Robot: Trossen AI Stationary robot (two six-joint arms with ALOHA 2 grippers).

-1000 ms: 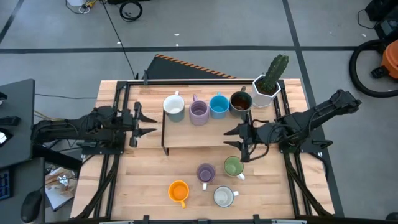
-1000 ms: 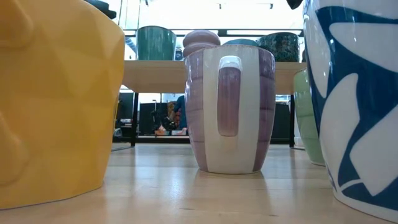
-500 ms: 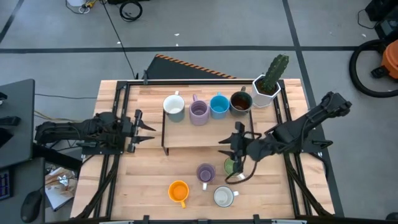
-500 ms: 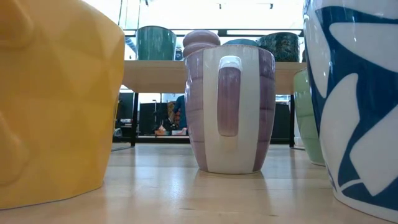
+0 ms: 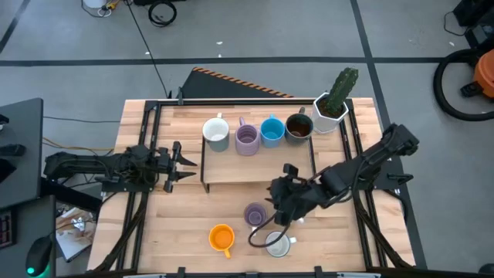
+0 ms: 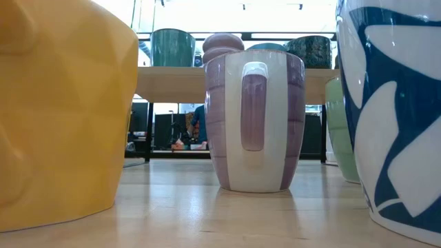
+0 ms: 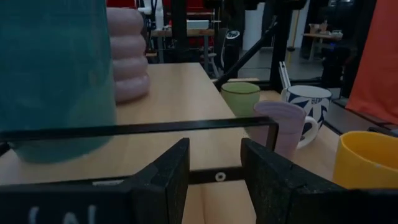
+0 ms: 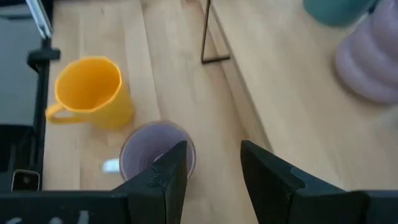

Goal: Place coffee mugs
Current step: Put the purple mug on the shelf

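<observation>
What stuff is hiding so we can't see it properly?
- Green mug: in the high view the right gripper and its arm cover it.
- Orange mug and white mug with blue pattern: low view, cut off by the edges.
- Shelf mugs: low view, the lavender mug hides most of the middle ones.

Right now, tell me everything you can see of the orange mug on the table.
The orange mug is a glossy, yellow-orange ceramic-looking cup with one loop handle and faintly faceted sides. It stands upright and looks empty, on the bare wooden table in front of the raised shelf, leftmost of the loose mugs. Nothing touches it; the nearest neighbour is the lavender striped mug.
</observation>
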